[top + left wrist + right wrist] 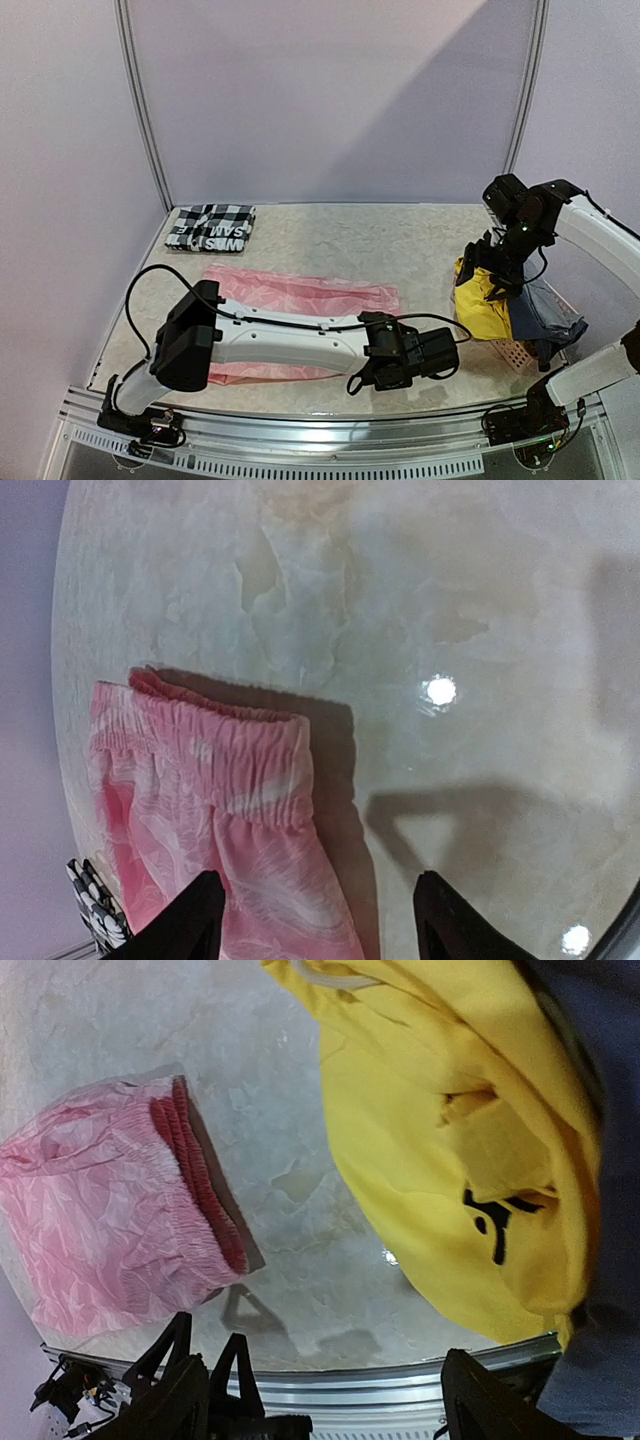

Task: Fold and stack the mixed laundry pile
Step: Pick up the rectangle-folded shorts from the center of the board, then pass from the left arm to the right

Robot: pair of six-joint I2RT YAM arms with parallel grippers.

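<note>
A: What does the laundry look like?

B: There are four pieces. The pink garment (300,293) lies flat and long on the table (400,240). It has a pale leafy print and a gathered elastic waistband at one end. The checked shirt (210,227) is black and white with a band of lettering, folded into a small rectangle. The yellow garment (478,300) is bright and crumpled, with a small black mark printed on it. The blue-grey garment (548,312) is bunched against it, and both slump in and over the salmon basket (520,352).

A: How does the left tool stand?

B: The left tool (320,930) has its fingers well apart with nothing between them. The pink waistband lies just ahead of one finger, which is over pink cloth, while the other finger is over bare table. The checked shirt is well away on that same pink side, past the garment's far end.

A: And the right one?

B: The right tool (340,1405) also has its fingers spread wide and is empty. The yellow cloth sits just beside it, ahead of one finger, with the blue-grey cloth just beyond the yellow. I cannot tell whether the tool touches the yellow. The pink waistband lies ahead of the other finger, with bare table between it and the yellow.
</note>
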